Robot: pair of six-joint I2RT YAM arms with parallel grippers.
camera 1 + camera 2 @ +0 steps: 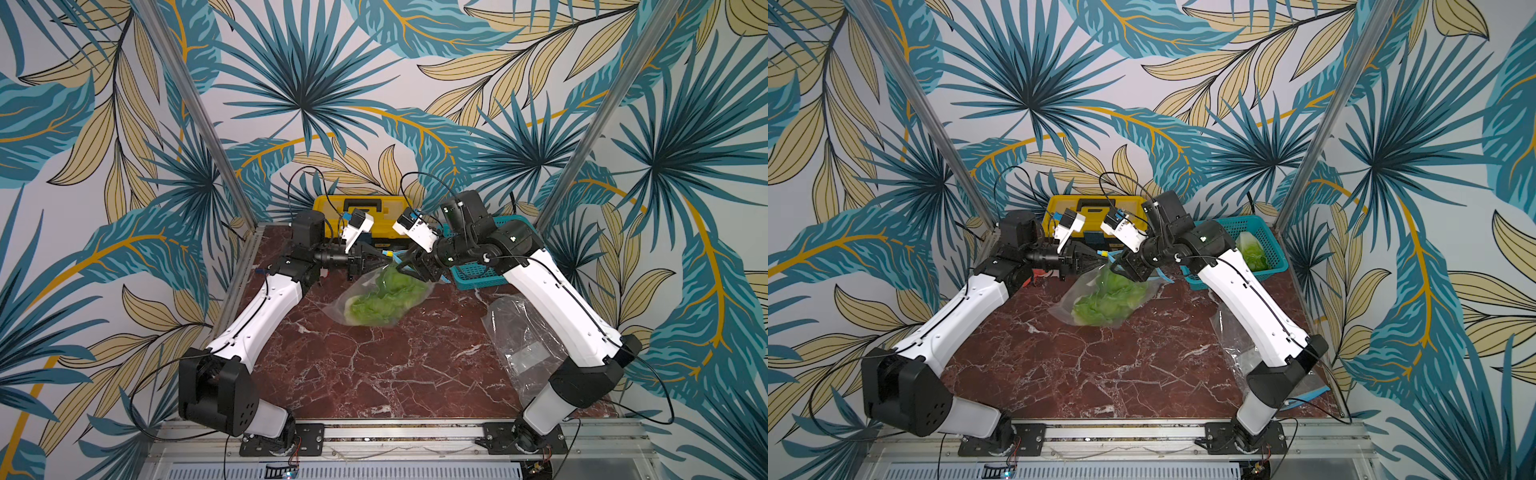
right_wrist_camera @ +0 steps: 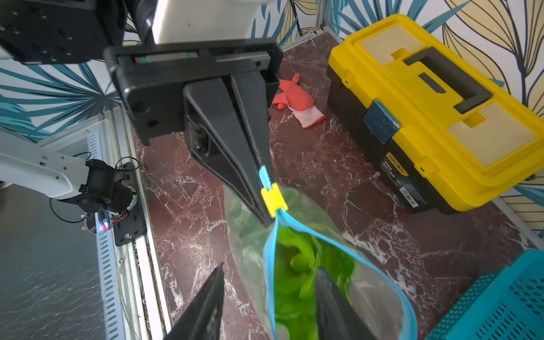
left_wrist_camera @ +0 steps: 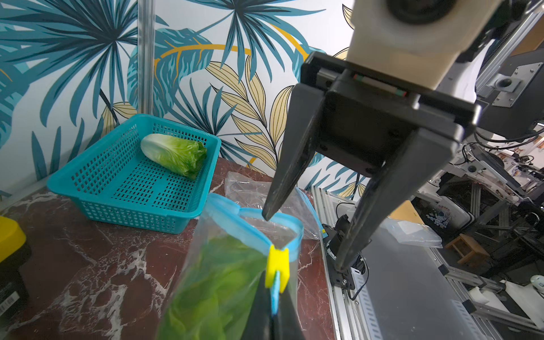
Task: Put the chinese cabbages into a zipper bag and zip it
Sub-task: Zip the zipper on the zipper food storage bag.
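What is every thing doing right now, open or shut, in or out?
left gripper: shut on the blue strip of the zipper bag
right gripper: open, astride the bag's rim
zipper bag: mouth open, unzipped
yellow slider: at the strip's end
bagged cabbages: inside the bag
last cabbage: lying in the teal basket
toolbox: lid shut

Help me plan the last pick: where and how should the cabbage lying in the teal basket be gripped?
Probably grip the cabbage across its middle, coming from above: it lies on its side by the basket wall, which blocks side approaches, and its width is narrower than its length.
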